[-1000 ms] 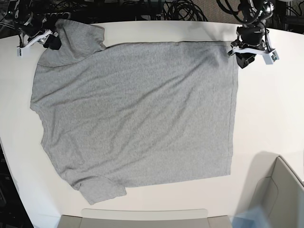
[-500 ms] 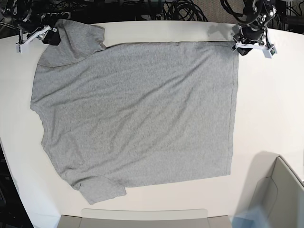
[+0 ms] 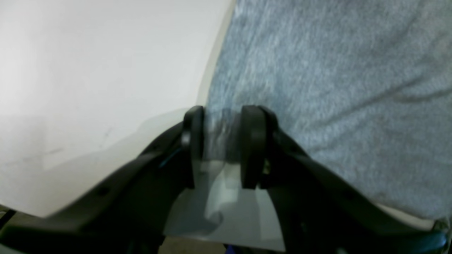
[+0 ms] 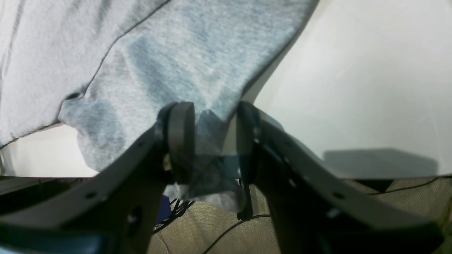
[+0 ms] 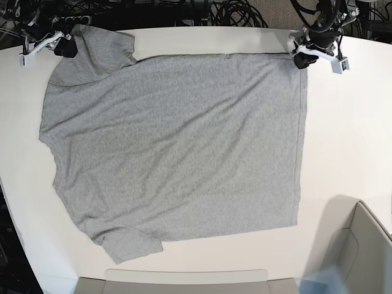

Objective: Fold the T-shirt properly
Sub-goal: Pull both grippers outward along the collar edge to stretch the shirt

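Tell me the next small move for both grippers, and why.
Probably lower both. The left gripper is above the T-shirt hem corner and the right gripper is above the sleeve edge, each with its jaws open, so neither grips yet.

Left pincer (image 3: 222,146) and right pincer (image 4: 215,141) both parted.

Blur, cropped edges and covered cloth

Both wrist views are soft: the weave of the T-shirt (image 5: 177,147) smears, and whether cloth lies between the left gripper (image 3: 222,141) pads or the right gripper (image 4: 212,141) pads cannot be told. The grey bin (image 5: 361,251) and the tray (image 5: 184,282) are cut by the base view's lower edge. The shirt's underside is hidden against the table (image 5: 349,141); no print shows.
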Motion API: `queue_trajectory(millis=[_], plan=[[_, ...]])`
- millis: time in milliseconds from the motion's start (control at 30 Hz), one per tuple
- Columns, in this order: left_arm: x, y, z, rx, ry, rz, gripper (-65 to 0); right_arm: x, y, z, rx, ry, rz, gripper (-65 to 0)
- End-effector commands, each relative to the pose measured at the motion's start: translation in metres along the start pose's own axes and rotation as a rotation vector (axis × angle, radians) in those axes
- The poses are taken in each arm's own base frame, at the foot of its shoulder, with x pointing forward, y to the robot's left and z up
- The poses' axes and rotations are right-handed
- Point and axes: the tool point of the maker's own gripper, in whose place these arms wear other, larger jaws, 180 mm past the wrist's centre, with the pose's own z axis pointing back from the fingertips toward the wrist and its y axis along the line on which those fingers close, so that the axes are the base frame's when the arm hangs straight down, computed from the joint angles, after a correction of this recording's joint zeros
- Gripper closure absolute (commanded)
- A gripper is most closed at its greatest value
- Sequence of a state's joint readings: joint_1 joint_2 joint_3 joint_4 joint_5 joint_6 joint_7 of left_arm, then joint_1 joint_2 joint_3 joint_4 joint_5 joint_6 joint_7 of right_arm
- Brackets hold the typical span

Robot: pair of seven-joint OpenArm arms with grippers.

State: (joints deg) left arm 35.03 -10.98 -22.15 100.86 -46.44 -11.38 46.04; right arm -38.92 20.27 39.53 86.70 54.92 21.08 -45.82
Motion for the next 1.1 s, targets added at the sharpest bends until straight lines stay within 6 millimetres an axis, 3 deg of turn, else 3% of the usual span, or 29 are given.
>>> queue_trajectory(millis=[0, 200, 333, 433, 500, 533, 667, 833, 1067], plan=[[-0.002, -0.001, 0.002, -0.006, 0.013, 0.002, -19.3, -0.028, -0.017, 0.003, -0.083, 0.129, 0.013, -21.3], [-0.01, -0.017, -0.006, -0.044, 0.041, -0.018, -19.2, -0.044, 0.0, -0.008, -0.036, 0.177, 0.027, -21.3], [-0.009, -0.017, -0.011, -0.045, 0.041, -0.009, -17.8, -0.05, 0.007, -0.013, -0.015, 0.195, 0.034, -20.6], [-0.015, -0.007, -0.017, -0.025, 0.061, 0.014, -8.6, -0.048, 0.008, -0.014, -0.012, 0.192, 0.036, -13.7], [-0.009, -0.001, -0.022, -0.015, 0.062, 0.012, 0.0, -0.044, 0.009, -0.016, -0.009, 0.184, 0.039, -5.1], [-0.008, 0.002, -0.023, -0.009, 0.064, 0.01, 0.0, -0.044, 0.009, -0.015, -0.009, 0.184, 0.042, -0.9], [0.004, 0.015, -0.02, 0.015, 0.045, 0.003, 0.0, -0.041, 0.007, -0.013, -0.016, 0.179, 0.05, 0.0], [0.031, 0.024, -0.005, 0.037, -0.032, 0.003, 0.0, -0.023, 0.025, 0.001, -0.002, 0.111, 0.107, 0.0], [0.039, 0.024, 0.011, 0.047, -0.069, -0.022, 0.0, 0.017, 0.054, 0.016, 0.021, -0.016, 0.2, 0.0]])
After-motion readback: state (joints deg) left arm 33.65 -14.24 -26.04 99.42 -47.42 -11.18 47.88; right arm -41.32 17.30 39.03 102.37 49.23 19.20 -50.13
